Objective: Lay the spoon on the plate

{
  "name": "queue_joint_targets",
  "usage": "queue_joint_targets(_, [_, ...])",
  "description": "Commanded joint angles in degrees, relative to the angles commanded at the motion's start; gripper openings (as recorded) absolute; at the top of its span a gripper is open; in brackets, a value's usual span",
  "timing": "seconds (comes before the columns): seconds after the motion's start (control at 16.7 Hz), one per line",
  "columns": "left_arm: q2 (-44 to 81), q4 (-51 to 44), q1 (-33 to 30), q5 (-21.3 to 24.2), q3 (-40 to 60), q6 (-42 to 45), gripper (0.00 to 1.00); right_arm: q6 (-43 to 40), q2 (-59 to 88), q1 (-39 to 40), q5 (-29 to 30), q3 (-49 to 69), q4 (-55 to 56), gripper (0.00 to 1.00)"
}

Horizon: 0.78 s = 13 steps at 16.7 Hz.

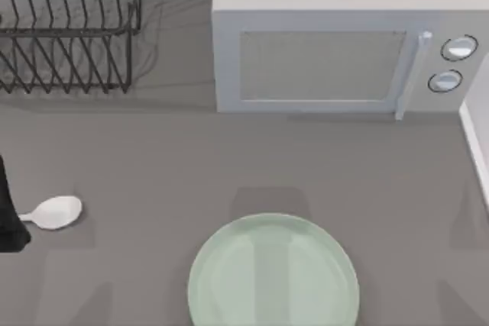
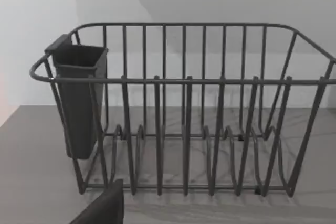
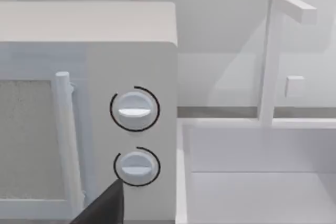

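Note:
The small white spoon [image 1: 53, 212] lies on the grey table at the far left, bowl toward the right and thin handle pointing left. The pale mint-green plate [image 1: 229, 265] rests at the front middle of the table, its near edge cut off by the top view, and nothing lies on it. My left arm [image 1: 9, 211] is a dark shape at the left edge, right beside the spoon's handle end. A dark corner of my left gripper [image 2: 102, 209] faces the dish rack. A dark corner of my right gripper [image 3: 102, 207] faces the microwave's knobs.
A wire dish rack [image 1: 69, 28] with a dark cutlery cup [image 2: 79, 98] stands at the back left. A white microwave [image 1: 336, 43] with its door shut fills the back middle and right. A white sink [image 3: 257, 182] with a tap sits to its right.

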Motion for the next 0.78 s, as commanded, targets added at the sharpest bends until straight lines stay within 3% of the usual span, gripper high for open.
queue_joint_targets(0.36, [6.0,-4.5,0.0,0.1,4.4,6.0,1.00,0.0,0.0,0.0,0.0,0.0,0.0,1.00])
queue_joint_targets(0.78, [38.9,-25.2,0.7,0.9,22.0,36.7,1.00,0.0,0.0,0.0,0.0,0.0,0.0,1.00])
